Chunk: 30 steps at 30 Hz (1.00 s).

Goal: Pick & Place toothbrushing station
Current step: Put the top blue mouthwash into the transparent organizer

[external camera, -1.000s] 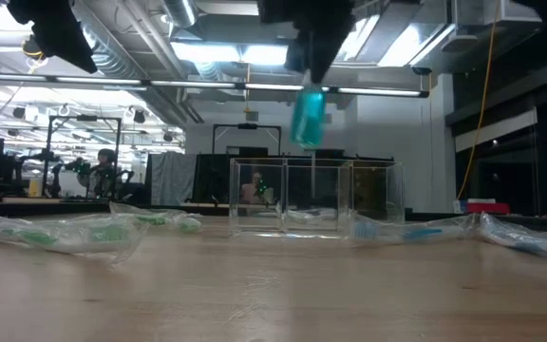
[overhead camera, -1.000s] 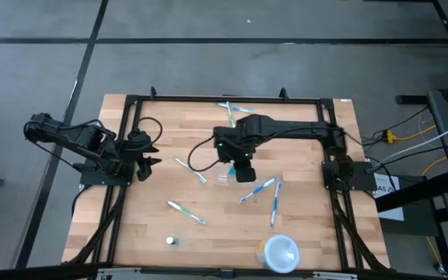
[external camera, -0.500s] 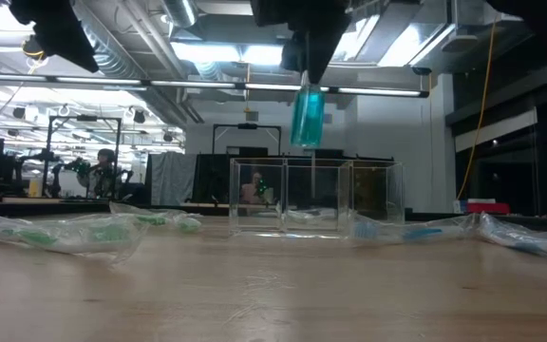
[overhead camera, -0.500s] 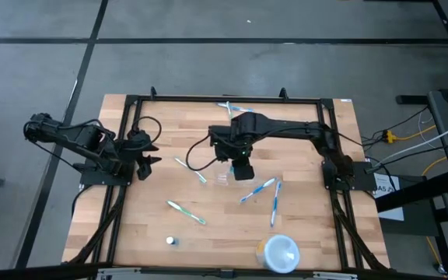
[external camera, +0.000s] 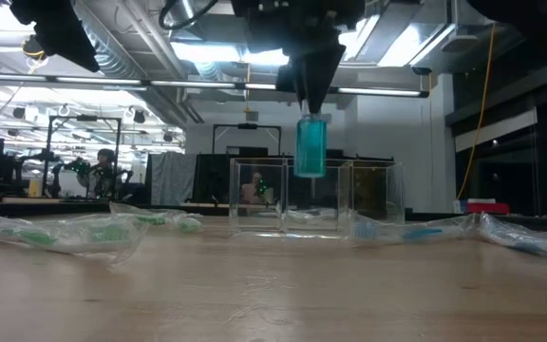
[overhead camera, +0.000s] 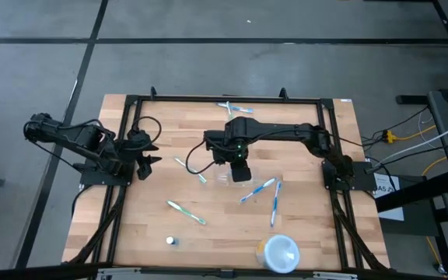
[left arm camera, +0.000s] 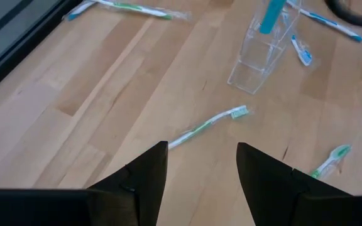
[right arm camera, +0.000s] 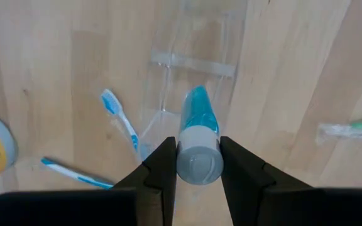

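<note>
Tube (right arm camera: pixel 198 137) held by right tool (right arm camera: pixel 198 164), unlabelled.

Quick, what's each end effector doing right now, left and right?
Left end effector: open, empty, parked at the table's left edge.
Right end effector: shut on the teal tube, above the clear holder.

teal tube (external camera: pixel 311 146) with grey cap, clear holder (external camera: pixel 316 198), pale wood table (overhead camera: pixel 146 225)

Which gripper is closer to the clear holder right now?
Right. The right gripper hangs directly above the clear holder, shut on a teal tube whose lower end dips just past its rim. The left gripper waits open near the table's left edge.
</note>
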Available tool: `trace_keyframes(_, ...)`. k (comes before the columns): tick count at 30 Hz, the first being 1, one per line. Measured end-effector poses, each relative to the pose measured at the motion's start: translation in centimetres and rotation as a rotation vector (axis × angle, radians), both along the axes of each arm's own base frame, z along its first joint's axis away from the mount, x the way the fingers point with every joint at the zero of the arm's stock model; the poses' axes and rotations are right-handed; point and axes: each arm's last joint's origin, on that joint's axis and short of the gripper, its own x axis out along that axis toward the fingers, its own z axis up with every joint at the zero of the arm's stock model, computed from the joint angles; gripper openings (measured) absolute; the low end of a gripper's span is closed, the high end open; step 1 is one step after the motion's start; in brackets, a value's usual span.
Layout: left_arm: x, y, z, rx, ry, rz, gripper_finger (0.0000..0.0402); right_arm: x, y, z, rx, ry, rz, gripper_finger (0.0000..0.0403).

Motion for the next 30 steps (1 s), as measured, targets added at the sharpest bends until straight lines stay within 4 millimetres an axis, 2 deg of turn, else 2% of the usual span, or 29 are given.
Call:
trace_keyframes(6,0.0,0.0,0.0,0.000,0.000,0.000,0.0184,-0.2,0.0,-1.5,-0.001,0.049,0.010,0.0098)
trace_keyframes(24,0.0,0.0,0.0,0.001,0.003,-0.009,0.0184,-0.1,-0.1,-1.5,-0.007,0.033,0.044,0.0098)
trace_keyframes(27,0.0,0.0,0.0,-0.002,0.001,-0.007,0.0184,-0.8,-0.1,-0.3,0.014,0.027,0.014,0.0098)
trace_keyframes(30,0.0,0.0,0.0,-0.002,0.001,-0.006,0.0184,-1.9,0.1,2.5,0.006,-0.050,0.001,0.0098)
